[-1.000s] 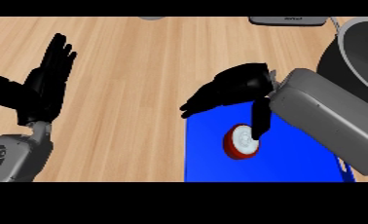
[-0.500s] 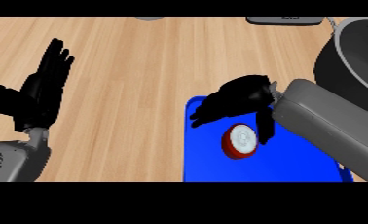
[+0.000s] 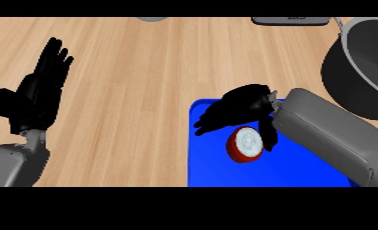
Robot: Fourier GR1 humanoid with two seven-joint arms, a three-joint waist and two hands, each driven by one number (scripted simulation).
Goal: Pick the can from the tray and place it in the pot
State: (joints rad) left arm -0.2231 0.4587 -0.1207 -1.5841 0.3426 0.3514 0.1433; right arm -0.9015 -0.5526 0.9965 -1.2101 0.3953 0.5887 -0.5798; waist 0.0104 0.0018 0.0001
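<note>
A small red can point(image 3: 246, 145) with a pale lid lies on the blue tray point(image 3: 214, 169) at the lower right of the head view. My right hand point(image 3: 235, 109) hovers just above and left of the can, fingers relaxed and pointing left, thumb hanging beside the can; nothing is held. The dark grey pot point(image 3: 356, 71) stands at the right edge, partly cut off. My left hand point(image 3: 40, 91) rests open at the left edge, fingers up.
A grey flat object point(image 3: 291, 20) lies at the counter's far edge, and a small grey disc point(image 3: 153, 18) sits at the top middle. Bare wooden counter point(image 3: 148, 79) spreads between my two hands.
My right hand has dropped toward the tray and closer to the can. The view has barely shifted, so tray and pot sit about where they were in the frame. The left hand stays put.
</note>
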